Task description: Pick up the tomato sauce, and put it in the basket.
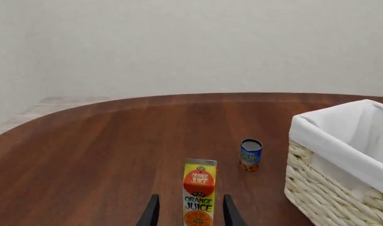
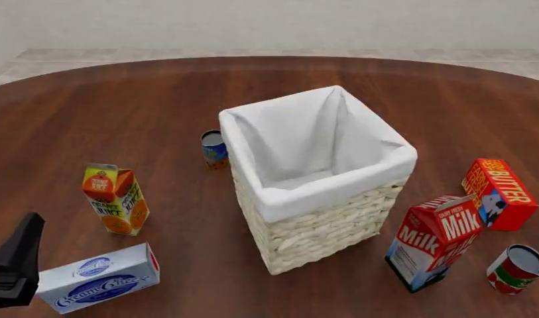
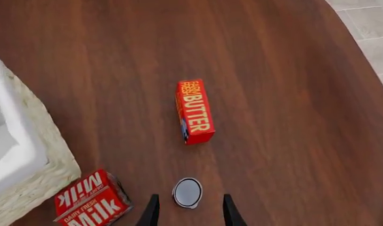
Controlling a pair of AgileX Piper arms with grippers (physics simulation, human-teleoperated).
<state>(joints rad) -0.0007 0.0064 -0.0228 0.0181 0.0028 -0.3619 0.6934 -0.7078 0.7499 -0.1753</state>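
Two dark fingertips of the right gripper (image 3: 187, 212) stand apart at the bottom edge of the right wrist view, and the tomato sauce (image 3: 187, 192) stands upright just above the gap between them, its silver-grey top facing the camera, untouched. Higher in that frame lies the red butter box (image 3: 194, 112); at lower left is the milk carton (image 3: 91, 200), with the basket (image 3: 44, 165) at the left edge.

Fingers of the left gripper (image 1: 191, 212) are likewise spread, at the bottom of the left wrist view, with the orange juice carton (image 1: 199, 193) upright between them. Whether they touch it, I cannot tell. Beyond it stands a small blue and orange can (image 1: 250, 154), near the basket at right.

Seen from the front, the tomato sauce (image 2: 516, 268) sits at lower right, right of the milk carton and well apart from the basket, which fills the centre. A cream cheese box (image 2: 99, 279) lies at lower left on the wooden table (image 2: 119, 119).
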